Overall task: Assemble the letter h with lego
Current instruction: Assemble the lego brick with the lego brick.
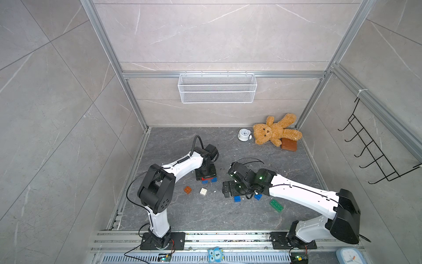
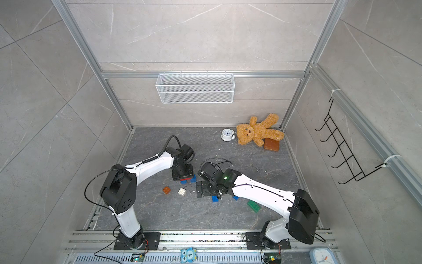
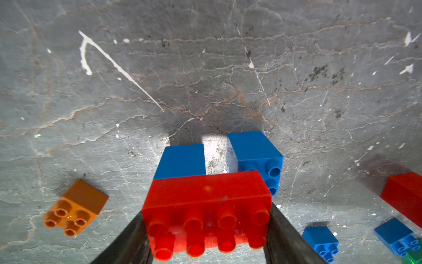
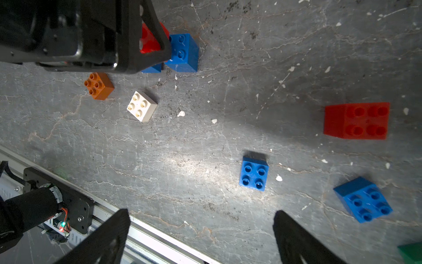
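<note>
**Left claw.** My left claw pinches the long red brick by its short ends, with a dark finger on either side. The brick lies across two blue base bricks, which stand side by side with bare tabletop between them. Whether the red brick is pressed home on them or only rests over them, the wrist view does not settle. In both top views my own claw housing hides most of this stack.

**Right claw.** My right claw is spread wide, with nothing between the fingers, above bare tabletop. Just beyond it sits a small blue brick. Farther out are a tilted blue brick and a short red brick. My right arm covers the short red brick in both top views. The green brick lies beside that forearm.

**Between the claws.** A brown brick and a white brick sit studs up, near each other but apart.

**Surroundings.** In the far corner, well apart from the bricks, a teddy bear lies partly over a smooth brown block. An alarm clock sits beside the bear. A wire basket hangs on the back wall.
</note>
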